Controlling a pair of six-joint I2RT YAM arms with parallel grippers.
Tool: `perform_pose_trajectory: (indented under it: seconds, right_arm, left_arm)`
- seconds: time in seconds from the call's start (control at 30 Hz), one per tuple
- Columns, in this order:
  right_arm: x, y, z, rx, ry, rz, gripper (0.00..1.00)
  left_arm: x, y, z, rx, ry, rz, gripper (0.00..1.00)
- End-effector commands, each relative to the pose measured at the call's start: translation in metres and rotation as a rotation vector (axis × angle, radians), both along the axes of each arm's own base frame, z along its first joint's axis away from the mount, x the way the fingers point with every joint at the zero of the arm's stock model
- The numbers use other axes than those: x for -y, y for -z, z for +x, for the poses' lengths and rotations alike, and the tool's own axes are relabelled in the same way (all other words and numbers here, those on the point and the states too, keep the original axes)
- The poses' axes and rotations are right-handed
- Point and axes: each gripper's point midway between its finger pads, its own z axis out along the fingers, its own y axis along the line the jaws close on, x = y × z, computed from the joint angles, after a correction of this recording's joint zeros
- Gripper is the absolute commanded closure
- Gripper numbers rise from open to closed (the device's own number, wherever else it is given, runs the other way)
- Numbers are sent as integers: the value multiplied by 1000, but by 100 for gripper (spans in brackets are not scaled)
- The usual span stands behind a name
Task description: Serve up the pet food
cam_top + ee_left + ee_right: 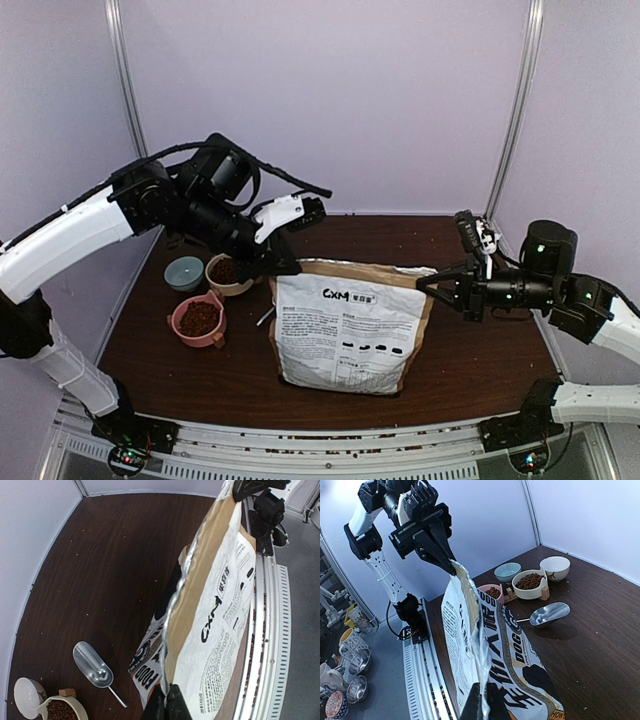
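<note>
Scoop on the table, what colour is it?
Shiny silver; the scoop shows best in the right wrist view.

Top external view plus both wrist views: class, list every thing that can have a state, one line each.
Bag: top edge lifted, held at both corners
Left hand: shut on bag
Right hand: shut on bag
Pink bowl: holds pet food
Tan bowl: holds pet food
Teal bowl: empty
Scoop: empty, lying on table
White bowl: empty

Pale lilac walls [400, 100] enclose a dark wooden table [480, 370] (evenly lit).
</note>
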Motion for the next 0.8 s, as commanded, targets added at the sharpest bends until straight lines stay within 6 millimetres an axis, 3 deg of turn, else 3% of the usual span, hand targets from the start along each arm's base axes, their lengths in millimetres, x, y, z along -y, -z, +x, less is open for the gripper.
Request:
perform_pose_trajectory:
  seconds: [0.0,0.07,0.13,0.37,0.43,0.47,0.53,0.7,0.73,0.77]
  right_arm:
    - [14,-25,2,58,59,23,100]
    - [15,-25,2,62,65,21,100]
    - [17,-25,2,61,70,20,100]
    - [18,-22,2,58,73,12,100]
    - [18,-22,1,57,74,12,100]
    - [18,-22,1,56,74,13,100]
    - [19,-24,2,60,77,16,100]
    - [21,-25,2,64,88,15,100]
    - [21,-26,1,65,91,15,100]
    - [22,-25,2,65,94,13,100]
  left_arm:
    - [-20,-10,14,40,-79,-11,91]
    - [-22,-16,13,42,-82,-42,89]
    - [-26,-20,13,43,-86,-65,100]
    - [-31,-32,8,37,-77,-133,100]
    - [-31,-33,7,35,-77,-137,88]
    - [-31,-33,6,33,-77,-139,88]
    - [-31,-33,5,29,-72,-144,100]
    - [-31,-37,5,37,-75,-165,100]
    - [-31,-37,6,37,-79,-166,94]
    - [-30,-38,6,36,-80,-172,79]
